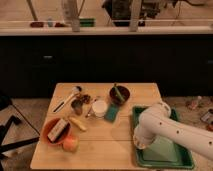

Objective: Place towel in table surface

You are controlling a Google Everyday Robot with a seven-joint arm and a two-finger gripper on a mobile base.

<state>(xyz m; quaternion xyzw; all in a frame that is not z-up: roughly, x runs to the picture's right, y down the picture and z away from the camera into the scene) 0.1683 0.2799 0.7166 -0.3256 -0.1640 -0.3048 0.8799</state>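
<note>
A pale, flat towel (167, 149) lies inside the green tray (186, 161) at the table's right front. My white arm reaches in from the right and bends down over the tray's left part. My gripper (141, 142) is at the arm's lower end, low over the tray's left edge and at the towel's left side. The arm hides most of the gripper. The wooden table surface (107, 142) lies to the left of the tray.
Left of the tray are a teal block (112, 113), a white cup (100, 107), a dark bowl (120, 94), a spoon (67, 99), a banana (77, 123), an orange bowl (56, 131) and an apple (70, 144). A dark counter stands behind the table.
</note>
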